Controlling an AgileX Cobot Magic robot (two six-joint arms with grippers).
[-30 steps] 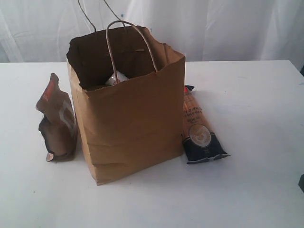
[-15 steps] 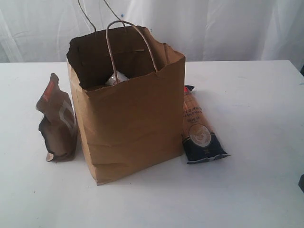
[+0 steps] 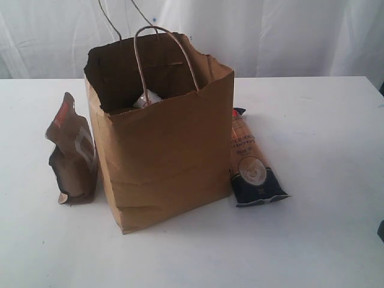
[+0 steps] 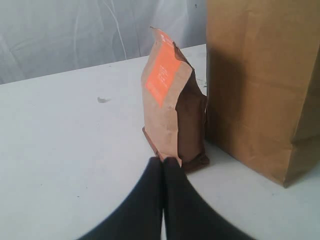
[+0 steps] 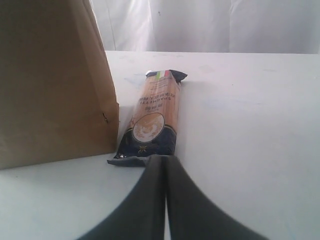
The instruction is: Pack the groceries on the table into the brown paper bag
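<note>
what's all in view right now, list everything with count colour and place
brown paper bag: one, tan, upright mid table, mouth open
white item: one, white, inside the bag, mostly hidden
dark-brown pouch: one, brown with orange-red label, standing left of the bag
long orange-navy packet: one, orange and navy, lying flat right of the bag
table: one, white, under everything
curtain: one, white, behind the table
left gripper: one, black, shut, facing the pouch
right gripper: one, black, shut, facing the packet
</note>
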